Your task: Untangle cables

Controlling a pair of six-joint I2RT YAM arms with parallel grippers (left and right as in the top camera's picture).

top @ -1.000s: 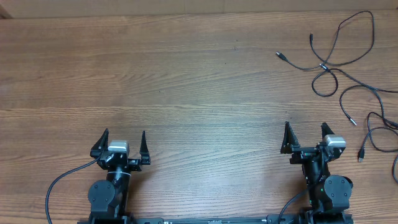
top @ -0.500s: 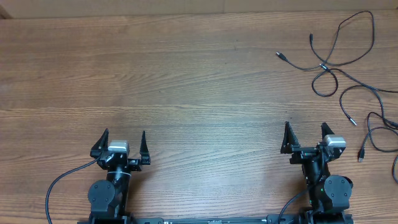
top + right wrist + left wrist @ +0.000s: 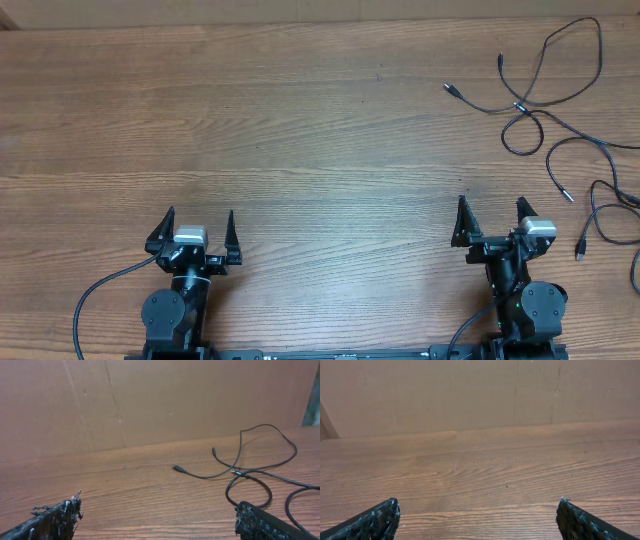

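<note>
Thin black cables (image 3: 545,105) lie crossed in loose loops at the table's far right, with small plug ends (image 3: 452,90) pointing left and more strands (image 3: 600,200) trailing toward the right edge. In the right wrist view the same cables (image 3: 250,472) curl ahead and to the right of the fingers. My right gripper (image 3: 492,218) stands open near the front edge, well short of the cables, nothing between its fingers. Far off at the front left, my left gripper (image 3: 198,228) is open too, with only bare wood in its wrist view.
The wooden table (image 3: 300,130) stretches wide between and beyond the arms. A brown cardboard wall (image 3: 470,390) backs the far edge. A thicker black arm cable (image 3: 100,290) loops at the front left beside the left arm's base.
</note>
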